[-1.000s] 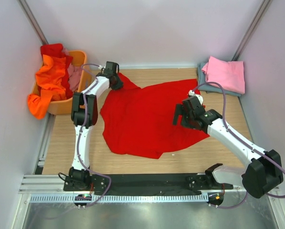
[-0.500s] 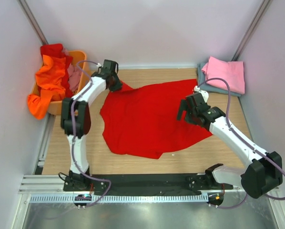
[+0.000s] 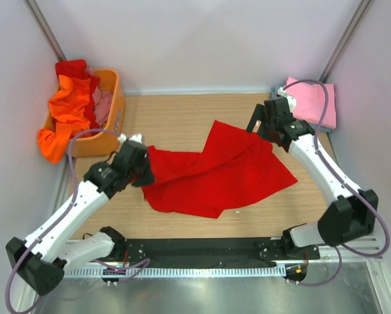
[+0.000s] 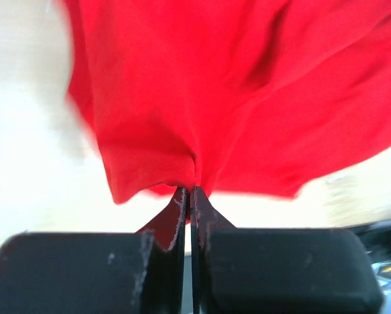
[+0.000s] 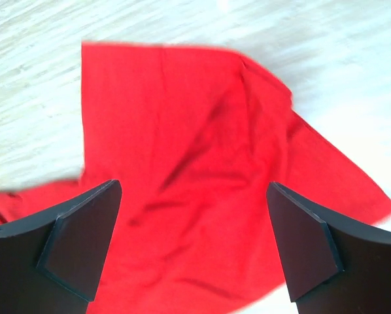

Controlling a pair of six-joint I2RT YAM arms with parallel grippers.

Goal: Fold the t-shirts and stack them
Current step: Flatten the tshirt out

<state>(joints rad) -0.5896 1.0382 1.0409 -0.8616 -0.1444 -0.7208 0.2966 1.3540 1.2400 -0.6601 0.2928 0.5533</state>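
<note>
Jaws of the left gripper (image 4: 190,195) are clenched on a bunched edge of the large bright red cloth t-shirt (image 3: 221,171), which lies crumpled mid-way across the light wooden tabletop (image 3: 176,118). The right gripper (image 5: 192,196) hovers above its far corner, jaws spread wide, holding nothing.

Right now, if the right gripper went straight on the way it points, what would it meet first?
Most likely the red t-shirt: the open right gripper looks straight onto its cloth, nothing between. The gap is unclear.
</note>
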